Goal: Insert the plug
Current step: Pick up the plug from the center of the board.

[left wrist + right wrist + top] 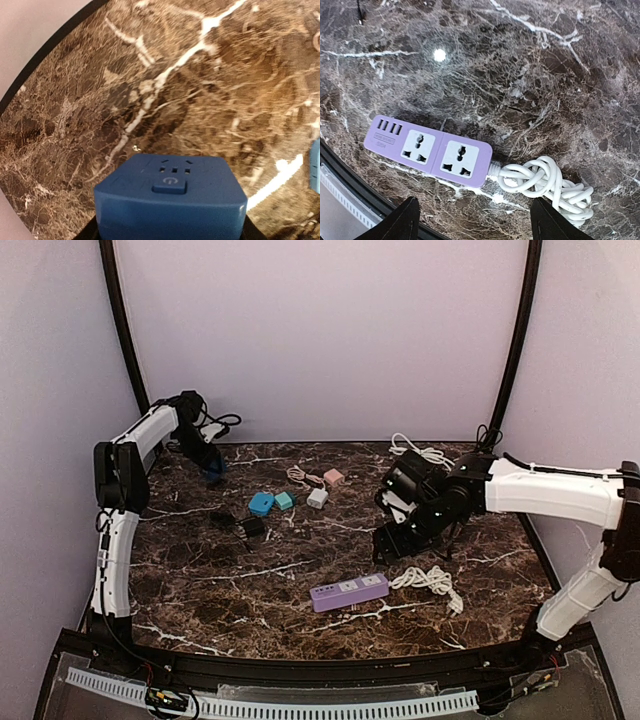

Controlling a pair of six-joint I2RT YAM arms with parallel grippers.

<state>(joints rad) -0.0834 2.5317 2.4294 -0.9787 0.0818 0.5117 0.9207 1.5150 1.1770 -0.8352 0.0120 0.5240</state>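
blue adapter [170, 200]: behind-left of purple power strip [432, 150], well apart
left gripper [212, 466]: around blue adapter, clamp cannot tell
right gripper [479, 226]: wide, above purple power strip
handling: likely rigid, light, slick plastic; take flat sides

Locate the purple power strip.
Top view: the purple power strip lies front and centre on the marble table, its coiled white cord bundled just to its right.
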